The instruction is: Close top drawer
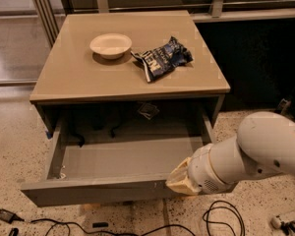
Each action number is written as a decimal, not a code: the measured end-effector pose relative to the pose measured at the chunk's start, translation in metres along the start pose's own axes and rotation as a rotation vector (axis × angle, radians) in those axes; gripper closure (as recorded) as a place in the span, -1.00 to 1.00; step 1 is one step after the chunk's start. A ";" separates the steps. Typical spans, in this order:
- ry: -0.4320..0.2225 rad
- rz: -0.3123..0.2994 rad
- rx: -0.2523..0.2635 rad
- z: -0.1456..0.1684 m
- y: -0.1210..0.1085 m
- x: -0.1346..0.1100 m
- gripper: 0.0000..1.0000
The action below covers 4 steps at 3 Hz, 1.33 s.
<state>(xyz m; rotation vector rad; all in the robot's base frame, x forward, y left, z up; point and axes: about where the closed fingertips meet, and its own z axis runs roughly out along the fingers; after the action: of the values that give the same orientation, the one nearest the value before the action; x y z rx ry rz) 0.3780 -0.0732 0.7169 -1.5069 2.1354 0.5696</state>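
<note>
In the camera view, the top drawer (pixel 123 161) was seen drawn well out of the cabinet (pixel 88 75), its grey inside exposed and its plain front board set far forward of the cabinet's face. Nothing was made out on the drawer's floor, though something small and pale lay in the shadow under the cabinet's top, too dim to be named.

The gripper (pixel 179 182) was placed at the front of the cabinet, against the right end of the drawer's front board, with the white arm (pixel 265 146) reaching in from the cabinet's right side. This placing was judged to serve a push: the board has no handle, so it has to be pressed toward the cabinet. The gripper was shut, and nothing was seen held in it.

On the cabinet's top a pale bowl (pixel 110 45) and a crumpled dark snack bag (pixel 162 59) were set well back from the front edge. There they were judged unlikely to be disturbed by the closing. Black cables (pixel 221 220) were strewn on the floor in front of the cabinet.
</note>
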 end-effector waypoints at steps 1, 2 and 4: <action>-0.008 0.018 -0.015 0.024 0.005 0.002 1.00; -0.011 0.035 -0.025 0.042 0.010 0.007 1.00; -0.011 0.037 -0.026 0.044 0.010 0.007 0.08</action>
<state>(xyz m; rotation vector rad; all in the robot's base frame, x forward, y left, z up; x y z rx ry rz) 0.3718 -0.0502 0.6777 -1.4775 2.1592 0.6189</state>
